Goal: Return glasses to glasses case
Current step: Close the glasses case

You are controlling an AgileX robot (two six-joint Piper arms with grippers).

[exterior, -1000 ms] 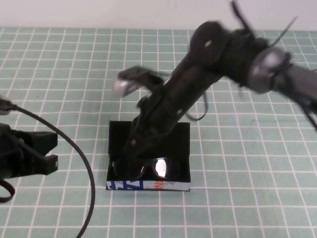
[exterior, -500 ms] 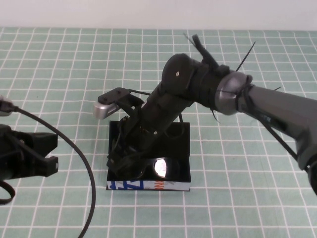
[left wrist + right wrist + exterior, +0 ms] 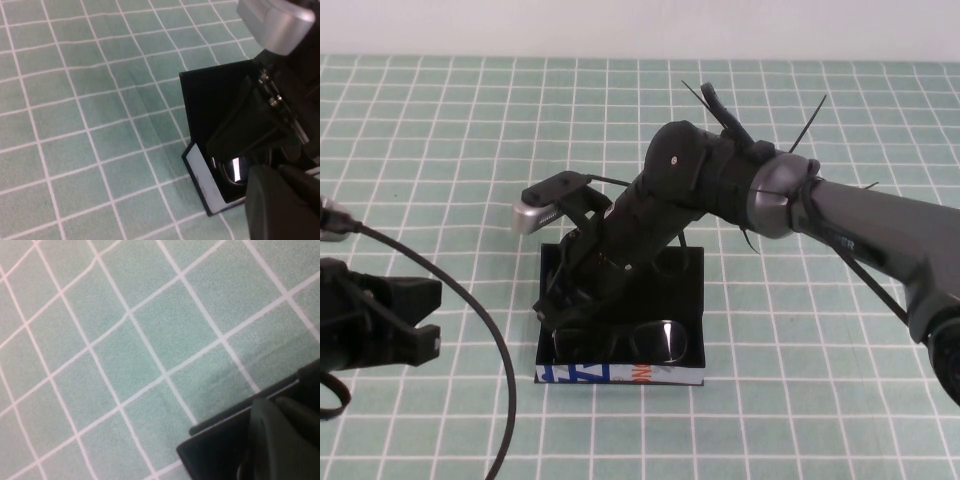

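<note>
The black glasses case (image 3: 620, 374) stands open in the middle of the mat, its white front edge with blue and orange marks facing me. The dark glasses (image 3: 642, 343) lie inside along the front wall. My right gripper (image 3: 570, 312) reaches down into the left part of the case, just above the glasses' left end; its tip is hidden against the black interior. My left gripper (image 3: 428, 318) is closed and empty, left of the case. The left wrist view shows the case's white edge (image 3: 202, 182) and a shiny lens (image 3: 234, 169).
A green mat with a white grid (image 3: 820, 400) covers the table. The right arm (image 3: 720, 180) stretches across from the right over the case lid. A black cable (image 3: 490, 330) loops beside the left gripper. The right wrist view shows a case corner (image 3: 215, 452).
The right arm has swung down and leftward, bringing its gripper low into the case over the glasses. The bright glint on the lens has shrunk and shifted right. The left arm has barely moved.
</note>
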